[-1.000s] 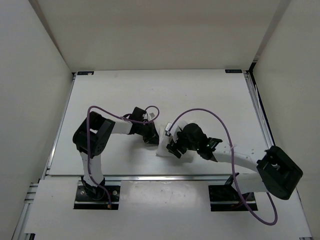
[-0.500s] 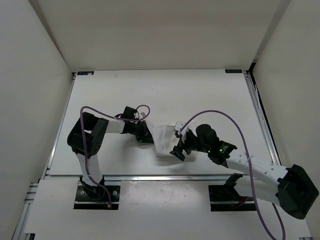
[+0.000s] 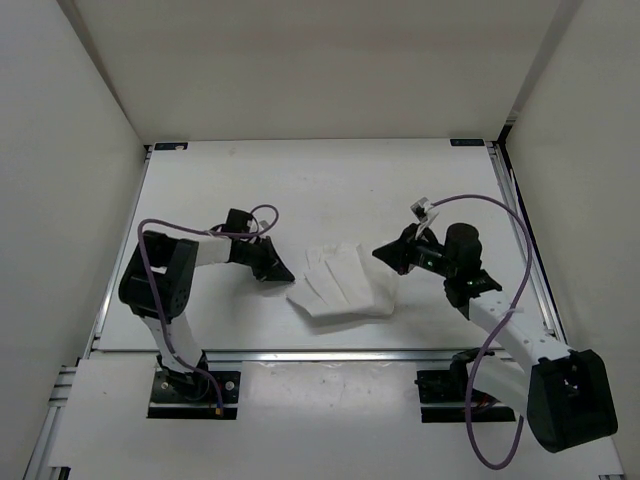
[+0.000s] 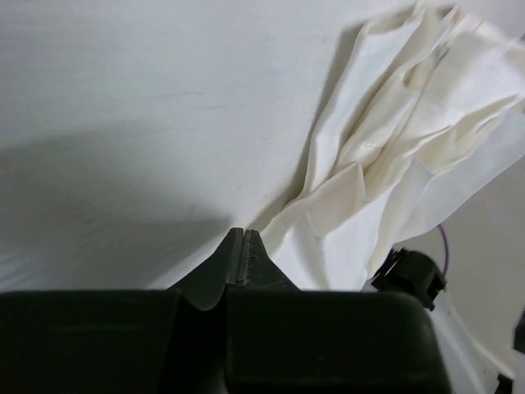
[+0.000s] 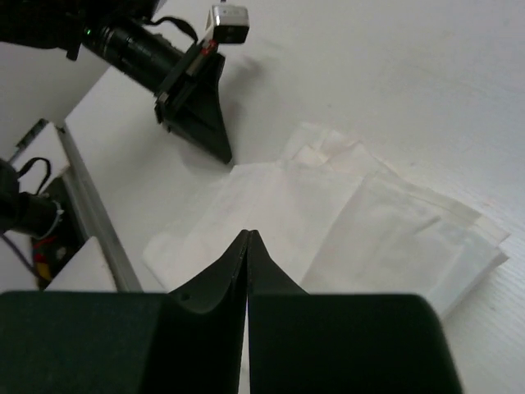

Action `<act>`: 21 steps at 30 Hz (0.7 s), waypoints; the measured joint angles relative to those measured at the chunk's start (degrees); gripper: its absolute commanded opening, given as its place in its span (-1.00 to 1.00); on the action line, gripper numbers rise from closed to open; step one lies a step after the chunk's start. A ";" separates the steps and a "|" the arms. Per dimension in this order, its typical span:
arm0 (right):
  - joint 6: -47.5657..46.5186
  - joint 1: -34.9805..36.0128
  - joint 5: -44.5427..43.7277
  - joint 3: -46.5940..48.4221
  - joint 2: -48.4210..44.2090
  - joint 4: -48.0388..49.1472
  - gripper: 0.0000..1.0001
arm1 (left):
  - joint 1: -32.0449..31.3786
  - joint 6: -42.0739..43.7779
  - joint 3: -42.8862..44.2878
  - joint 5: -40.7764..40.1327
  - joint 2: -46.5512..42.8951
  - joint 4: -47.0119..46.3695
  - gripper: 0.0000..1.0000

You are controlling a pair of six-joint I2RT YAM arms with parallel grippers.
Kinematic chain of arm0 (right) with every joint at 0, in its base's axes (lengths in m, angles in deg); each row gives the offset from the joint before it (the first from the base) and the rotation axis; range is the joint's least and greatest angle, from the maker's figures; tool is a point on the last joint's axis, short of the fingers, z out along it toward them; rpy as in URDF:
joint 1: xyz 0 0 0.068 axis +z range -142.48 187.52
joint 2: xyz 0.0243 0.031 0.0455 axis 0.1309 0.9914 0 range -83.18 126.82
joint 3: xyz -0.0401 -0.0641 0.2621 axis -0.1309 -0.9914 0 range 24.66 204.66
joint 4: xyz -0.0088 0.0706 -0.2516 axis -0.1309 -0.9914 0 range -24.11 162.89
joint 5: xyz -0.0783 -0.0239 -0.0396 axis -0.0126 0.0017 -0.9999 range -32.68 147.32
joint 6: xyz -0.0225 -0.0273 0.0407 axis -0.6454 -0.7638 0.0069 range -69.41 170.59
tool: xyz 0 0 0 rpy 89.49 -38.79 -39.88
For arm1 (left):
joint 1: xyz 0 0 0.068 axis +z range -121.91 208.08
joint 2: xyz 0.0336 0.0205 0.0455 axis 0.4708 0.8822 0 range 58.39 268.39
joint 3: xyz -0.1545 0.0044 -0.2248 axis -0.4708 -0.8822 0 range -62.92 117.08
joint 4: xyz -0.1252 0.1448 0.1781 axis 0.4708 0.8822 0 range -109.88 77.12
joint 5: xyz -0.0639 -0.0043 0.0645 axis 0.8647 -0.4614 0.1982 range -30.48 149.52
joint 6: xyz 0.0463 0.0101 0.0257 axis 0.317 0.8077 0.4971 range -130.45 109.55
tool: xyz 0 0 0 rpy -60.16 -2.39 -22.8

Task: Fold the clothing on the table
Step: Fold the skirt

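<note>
We see the clothing (image 3: 342,282) lying as a small, loosely layered white bundle on the near middle of the table (image 3: 300,180), its layers fanned out and uneven at the left edge. The left gripper (image 3: 285,276) has its jaws pressed together on nothing, its tip low and just left of the cloth's left corner; we cannot tell whether it touches the fabric. The right gripper (image 3: 380,252) is likewise pinched closed and empty, pointing at the cloth's far right corner from well above it. We judge that one more tidy fold is the step in hand. To do it well, we would open one pair of jaws, catch every layer at one edge, lift it across to meet the opposite edge, and let the other tip pin the bundle.
</note>
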 measured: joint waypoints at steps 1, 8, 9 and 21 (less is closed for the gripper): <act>1.95 -0.50 1.09 -0.66 0.04 1.05 -1.00 | 1.33 0.33 0.00 -0.22 -0.87 0.74 -1.00; 21.18 -4.02 12.66 -9.81 4.15 17.31 -1.00 | 7.87 -0.42 3.28 0.46 -10.03 3.98 -1.00; 23.58 -4.24 13.66 -11.02 5.84 19.04 -1.00 | 6.93 -1.81 3.65 1.22 -11.54 1.57 -1.00; 44.09 -4.79 22.51 -9.66 31.10 40.65 -0.99 | -17.25 -20.02 -5.46 11.69 -16.13 -35.52 -1.00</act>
